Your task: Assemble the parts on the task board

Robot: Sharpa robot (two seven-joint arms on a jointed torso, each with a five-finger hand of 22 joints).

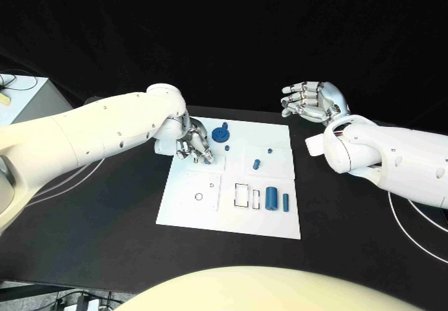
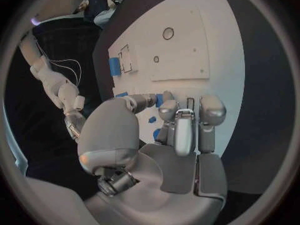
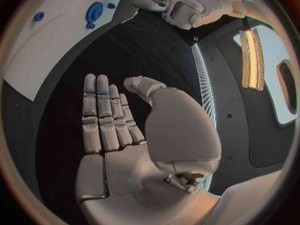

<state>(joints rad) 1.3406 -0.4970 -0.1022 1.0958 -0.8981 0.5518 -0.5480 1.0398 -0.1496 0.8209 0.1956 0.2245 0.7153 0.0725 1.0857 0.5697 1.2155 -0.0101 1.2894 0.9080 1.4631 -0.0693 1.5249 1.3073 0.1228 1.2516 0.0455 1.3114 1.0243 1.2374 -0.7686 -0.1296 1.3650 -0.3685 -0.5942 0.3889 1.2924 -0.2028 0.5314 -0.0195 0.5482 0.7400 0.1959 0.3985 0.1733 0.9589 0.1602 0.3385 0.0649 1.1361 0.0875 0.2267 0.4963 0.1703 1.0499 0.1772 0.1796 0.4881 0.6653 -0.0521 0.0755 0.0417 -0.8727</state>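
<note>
Head: left hand (image 1: 193, 144) is over the board's (image 1: 187, 210) far-left corner, fingers pointing down onto it; can't tell if it grips anything. Blue gear (image 1: 220, 134) sits just beside it. Small peg (image 1: 256, 164) mid-board, cylinder (image 1: 272, 197) and thin pin (image 1: 285, 201) near the right edge. Right hand (image 1: 313, 100) is off the board, above the table, fingers loosely curled, holding nothing.

Left wrist: fingers (image 2: 185, 127) reach down to the board (image 2: 181, 45), small blue parts (image 2: 152, 119) beside them.

Right wrist: palm (image 3: 134, 150) flat, fingers straight, empty; gear (image 3: 94, 12) on the board (image 3: 37, 55) well apart.
</note>
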